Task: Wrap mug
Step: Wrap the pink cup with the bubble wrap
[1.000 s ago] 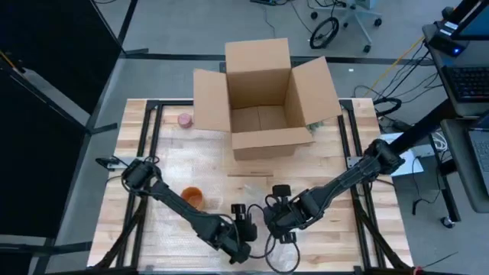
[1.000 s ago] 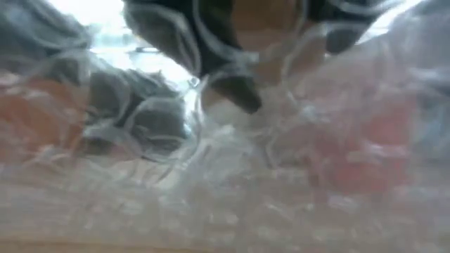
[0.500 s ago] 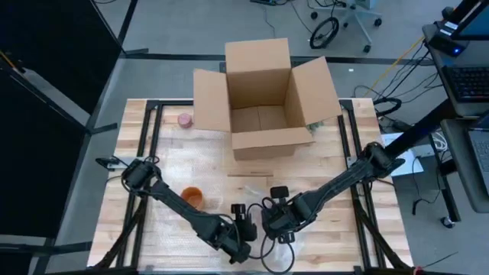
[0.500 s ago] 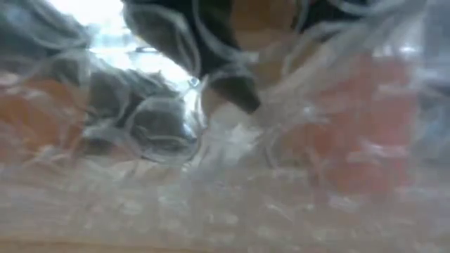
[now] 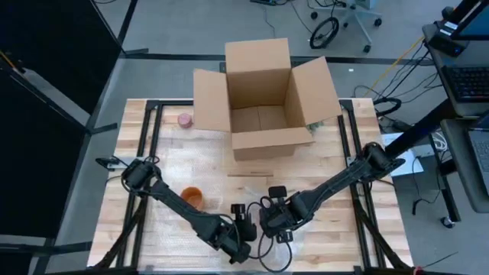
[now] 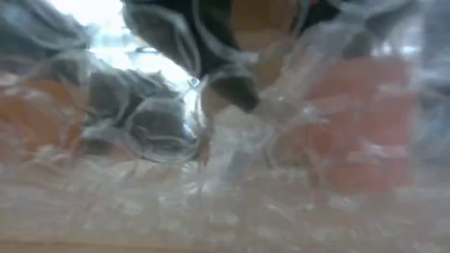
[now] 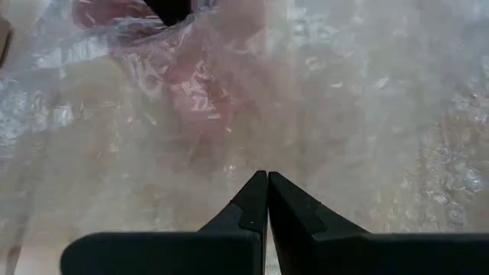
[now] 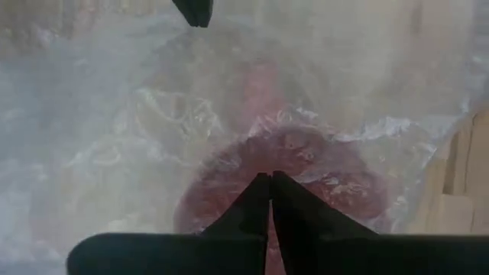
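Both hands (image 5: pixel 256 223) pinched on bubble wrap (image 7: pixel 321 114), table's near edge.

Clear bubble wrap (image 8: pixel 114 114) over reddish mug (image 8: pixel 306 172)

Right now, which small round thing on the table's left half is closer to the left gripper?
The orange one, toward the table's front near the left gripper; the pink one sits far back beside the box.
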Robot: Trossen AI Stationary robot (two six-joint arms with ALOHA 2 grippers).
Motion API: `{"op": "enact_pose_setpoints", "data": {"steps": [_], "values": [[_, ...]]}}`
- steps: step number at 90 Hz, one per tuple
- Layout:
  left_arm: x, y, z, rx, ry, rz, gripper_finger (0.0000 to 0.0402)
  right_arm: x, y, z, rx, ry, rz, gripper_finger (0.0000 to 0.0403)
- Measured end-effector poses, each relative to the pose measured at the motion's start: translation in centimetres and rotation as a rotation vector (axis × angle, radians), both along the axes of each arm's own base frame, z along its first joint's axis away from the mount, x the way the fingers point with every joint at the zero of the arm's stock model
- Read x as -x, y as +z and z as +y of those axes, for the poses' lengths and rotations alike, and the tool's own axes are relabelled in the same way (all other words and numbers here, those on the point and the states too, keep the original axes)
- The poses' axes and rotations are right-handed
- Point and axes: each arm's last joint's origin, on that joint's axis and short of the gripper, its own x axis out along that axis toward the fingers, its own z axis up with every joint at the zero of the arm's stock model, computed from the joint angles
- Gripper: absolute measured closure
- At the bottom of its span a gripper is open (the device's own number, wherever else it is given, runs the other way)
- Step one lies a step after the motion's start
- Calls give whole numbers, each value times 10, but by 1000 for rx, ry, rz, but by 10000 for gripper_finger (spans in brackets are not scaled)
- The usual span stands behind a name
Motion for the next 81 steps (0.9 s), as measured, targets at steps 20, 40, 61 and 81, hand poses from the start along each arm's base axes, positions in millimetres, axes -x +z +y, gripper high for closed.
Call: {"op": "enact_pose_setpoints", "data": {"steps": [20, 40, 61, 81], "values": [[0, 0, 0, -1, 0, 0, 402, 4, -25, -13, -23, -20, 80, 403], [0, 0, 0, -1, 0, 0, 402, 2, -38, -19, -64, -29, 58, 403], [0, 0, 0, -1, -1, 0, 402, 2, -34, -21, -86, -41, 65, 403], [0, 0, 0, -2, -3, -1, 402, -2, -16, -14, -141, -46, 27, 387]]}}
